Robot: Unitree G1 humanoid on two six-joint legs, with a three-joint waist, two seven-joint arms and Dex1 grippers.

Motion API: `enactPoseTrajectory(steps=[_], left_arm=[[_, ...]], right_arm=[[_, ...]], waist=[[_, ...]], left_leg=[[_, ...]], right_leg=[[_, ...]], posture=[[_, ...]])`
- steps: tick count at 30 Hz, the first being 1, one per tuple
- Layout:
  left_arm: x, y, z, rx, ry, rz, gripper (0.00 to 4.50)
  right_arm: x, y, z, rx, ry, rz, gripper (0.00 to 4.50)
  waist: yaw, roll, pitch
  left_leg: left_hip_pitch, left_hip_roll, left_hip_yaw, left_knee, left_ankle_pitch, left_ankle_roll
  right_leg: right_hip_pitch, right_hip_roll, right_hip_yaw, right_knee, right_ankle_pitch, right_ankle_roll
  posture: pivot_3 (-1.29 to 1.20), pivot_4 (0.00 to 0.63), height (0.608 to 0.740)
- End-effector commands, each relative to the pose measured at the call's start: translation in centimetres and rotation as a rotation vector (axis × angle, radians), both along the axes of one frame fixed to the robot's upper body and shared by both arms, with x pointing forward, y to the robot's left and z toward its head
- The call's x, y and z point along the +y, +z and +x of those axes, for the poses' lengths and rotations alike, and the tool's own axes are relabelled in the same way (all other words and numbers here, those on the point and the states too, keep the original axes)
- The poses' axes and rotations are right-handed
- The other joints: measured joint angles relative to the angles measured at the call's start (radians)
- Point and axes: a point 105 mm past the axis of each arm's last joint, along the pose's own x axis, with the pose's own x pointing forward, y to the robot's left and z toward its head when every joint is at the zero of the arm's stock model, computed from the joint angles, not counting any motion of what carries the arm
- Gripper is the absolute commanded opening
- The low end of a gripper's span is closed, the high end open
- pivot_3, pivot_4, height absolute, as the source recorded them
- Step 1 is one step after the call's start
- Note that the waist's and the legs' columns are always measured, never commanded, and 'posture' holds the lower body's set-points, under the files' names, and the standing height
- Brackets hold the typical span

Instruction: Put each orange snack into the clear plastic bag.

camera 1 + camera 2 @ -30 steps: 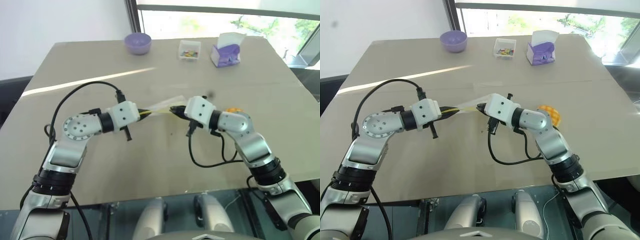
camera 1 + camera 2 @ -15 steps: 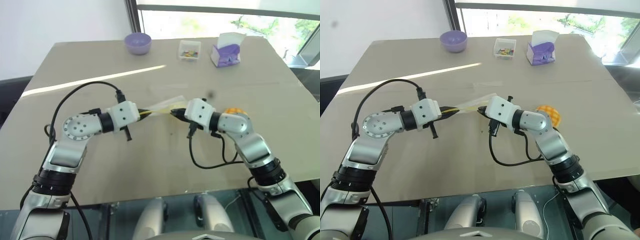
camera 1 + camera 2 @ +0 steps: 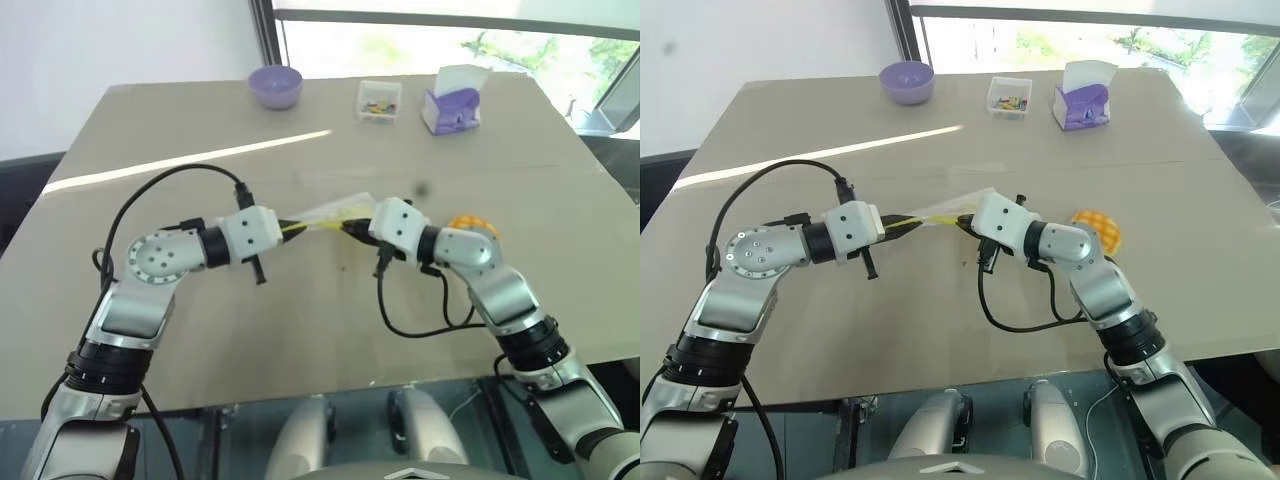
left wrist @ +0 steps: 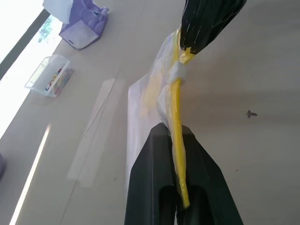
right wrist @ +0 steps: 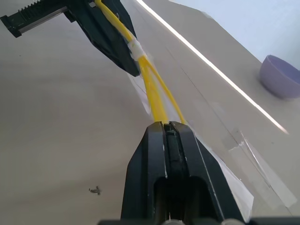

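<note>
Two grippers: the left gripper [image 3: 288, 224] and the right gripper [image 3: 350, 226] are each clenched on the yellow seal strip [image 4: 176, 123] of the flat, transparent clear plastic bag [image 3: 328, 211], one at each end of the strip, holding it lifted off the tan table [image 3: 200, 320].
Bag contents: nothing visible inside; the seal looks pressed together along most of its length (it seems to part a little near the right gripper, though I cannot tell for sure).
Snack: the round orange snack [image 3: 1096, 229] with its grid top lies on the table just beside the right forearm, on the side away from the bag.
Risk, seal: pulling the strip endwise may only stretch it, leaving the mouth shut.
Risk, slip: thin film could slide out of a pinch, dropping the bag.
Risk, snack: the right arm could nudge the bun away.
Other containers: beyond the bag, a purple round bowl [image 3: 275, 86], contents hidden; a small clear box [image 3: 379, 100] of colourful bits; a purple tissue box [image 3: 452, 103].
</note>
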Motion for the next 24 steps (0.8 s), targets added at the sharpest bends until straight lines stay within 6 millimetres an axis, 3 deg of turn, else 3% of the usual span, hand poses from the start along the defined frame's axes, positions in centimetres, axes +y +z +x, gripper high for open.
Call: enactPoseTrajectory(steps=[1,11,15,21,24], left_arm=[[-0.5,0.3,-0.9,-0.043,-0.055,0.040,0.00],[-0.2,-1.3,-1.7,-0.037,-0.093,0.121,0.00],[-0.6,-1.6,-2.1,-0.033,-0.125,0.133,0.00],[-0.8,-1.6,-2.1,-0.037,-0.131,0.121,0.00],[-0.7,-1.2,-1.7,-0.049,-0.109,0.107,0.00]], right_arm=[[0.4,0.6,-0.1,0.044,0.015,0.068,0.09],[0.6,0.8,0.1,0.315,0.000,0.271,0.09],[0.4,-0.2,1.6,0.411,-0.123,0.330,0.09],[1.0,-2.3,2.5,0.320,-0.227,0.209,0.09],[0.9,-3.7,2.5,0.164,-0.230,0.029,0.09]], waist=[[0.000,0.000,0.000],[0.001,0.000,0.000],[0.000,0.000,0.000],[-0.001,0.000,0.000],[-0.002,0.000,0.000]], left_leg=[[0.000,0.000,0.000,0.000,0.000,0.000],[0.000,0.000,0.000,0.000,0.000,0.000],[0.000,0.000,-0.001,0.000,0.000,0.000],[0.000,0.000,0.000,0.000,0.000,0.000],[0.000,0.000,0.000,0.000,0.000,0.000]], right_leg=[[0.000,0.000,0.000,0.000,0.000,0.000],[0.000,0.000,0.000,0.000,0.000,0.000],[0.000,0.000,0.000,0.000,0.000,0.000],[0.000,0.000,0.000,0.000,0.000,0.000],[0.000,0.000,0.000,0.000,0.000,0.000]], posture=[[0.00,0.150,0.740],[0.00,0.150,0.740],[0.00,0.150,0.740],[0.00,0.150,0.740],[0.00,0.150,0.740]])
